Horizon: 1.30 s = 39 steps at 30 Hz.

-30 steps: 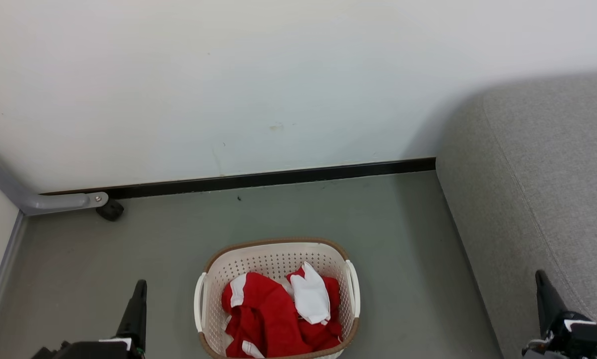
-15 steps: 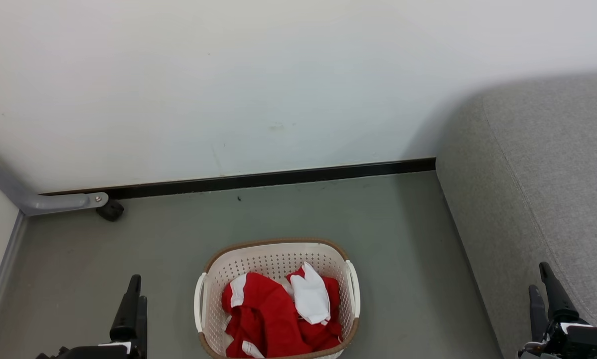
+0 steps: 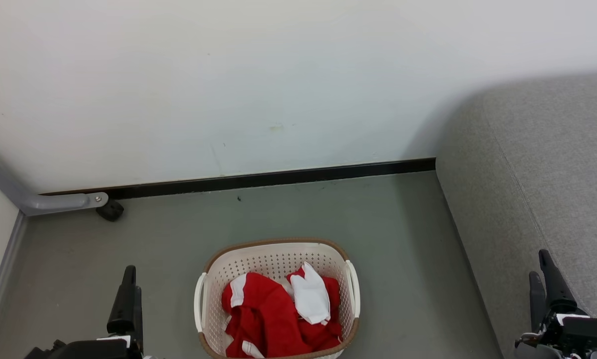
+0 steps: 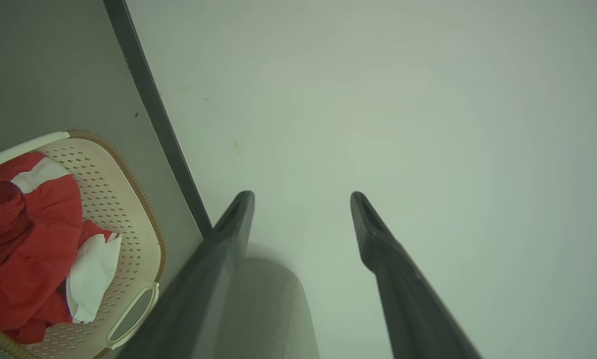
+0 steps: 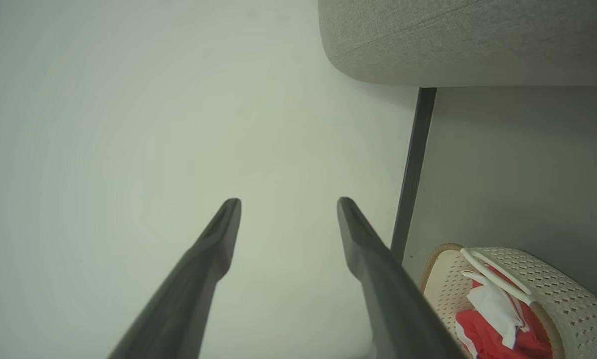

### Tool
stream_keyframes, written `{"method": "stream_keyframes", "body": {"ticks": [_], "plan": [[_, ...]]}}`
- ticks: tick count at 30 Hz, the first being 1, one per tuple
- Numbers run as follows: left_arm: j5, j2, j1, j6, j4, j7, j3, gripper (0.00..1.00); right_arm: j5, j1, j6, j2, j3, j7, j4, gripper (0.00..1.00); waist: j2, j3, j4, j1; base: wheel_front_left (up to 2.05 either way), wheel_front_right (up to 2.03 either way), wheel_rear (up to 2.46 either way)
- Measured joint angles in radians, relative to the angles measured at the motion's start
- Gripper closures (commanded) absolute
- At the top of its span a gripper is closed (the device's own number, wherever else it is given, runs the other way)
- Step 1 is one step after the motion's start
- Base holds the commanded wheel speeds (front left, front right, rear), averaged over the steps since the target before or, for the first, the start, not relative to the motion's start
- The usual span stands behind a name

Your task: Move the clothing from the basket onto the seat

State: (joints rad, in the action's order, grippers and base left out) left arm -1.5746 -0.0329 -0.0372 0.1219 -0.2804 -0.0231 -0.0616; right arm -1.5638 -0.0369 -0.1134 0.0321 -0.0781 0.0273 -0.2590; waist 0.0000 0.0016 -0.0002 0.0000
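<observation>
**Ana:** Down on the grey floor, close to the white wall, what is the basket holding?

**Ben:** It is holding the clothing. Soft red fabric is lying crumpled in a heap; a white piece is folding over the top toward the robot's right; narrow white trim is showing along several edges. The heap is filling the bottom of the cream perforated basket; the brown rim and white side handles are standing clear above it.

**Ana:** And where is the seat sitting?

**Ben:** It is sitting to the robot's right of the basket, well apart from it. Its grey upholstered side is rising from the floor; its far end is meeting the wall; a stitched seam is running along its rounded edge.

**Ana:** How are the hands standing?

**Ben:** The left hand is hovering just left of the basket, above the floor. In the left wrist view its two dark fingers are spreading wide, gripping nothing, touching nothing, pointing toward the wall. The right hand is hovering in front of the seat's side. In the right wrist view its fingers are spreading just as wide; it too is carrying nothing.

**Ana:** Is any writing showing?

**Ben:** Any print on the fabric is too small or too folded to read.
</observation>
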Motion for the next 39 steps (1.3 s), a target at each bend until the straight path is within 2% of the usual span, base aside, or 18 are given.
{"method": "stream_keyframes", "body": {"ticks": [12,22,33,38,39], "plan": [[0.048,-0.015,-0.002,0.000,0.030,0.043,0.014,0.00,0.072,-0.015,-0.001,0.028,0.030,-0.044,0.054,0.00,0.0000,0.000,0.002,0.0000,0.00,0.00,0.00],[0.176,-0.053,-0.006,0.000,0.046,0.083,0.050,0.00,0.200,-0.017,-0.001,0.074,0.084,-0.084,0.084,0.00,0.0000,0.000,0.001,0.0000,0.00,0.00,0.00],[0.389,-0.101,-0.018,0.000,0.054,0.124,0.115,0.00,0.392,-0.036,-0.001,0.119,0.146,-0.128,0.098,0.00,0.0000,0.000,0.000,0.0001,0.00,0.00,0.00],[0.494,-0.125,-0.021,-0.018,0.054,0.144,0.142,0.00,0.499,-0.036,-0.001,0.147,0.183,-0.148,0.095,0.00,0.0000,0.000,-0.001,0.0001,0.00,0.00,0.00],[0.545,-0.136,-0.022,-0.028,0.053,0.150,0.155,0.00,0.542,-0.037,-0.001,0.156,0.195,-0.154,0.091,0.00,0.0000,0.001,-0.001,0.0001,0.00,0.00,0.00]]}}
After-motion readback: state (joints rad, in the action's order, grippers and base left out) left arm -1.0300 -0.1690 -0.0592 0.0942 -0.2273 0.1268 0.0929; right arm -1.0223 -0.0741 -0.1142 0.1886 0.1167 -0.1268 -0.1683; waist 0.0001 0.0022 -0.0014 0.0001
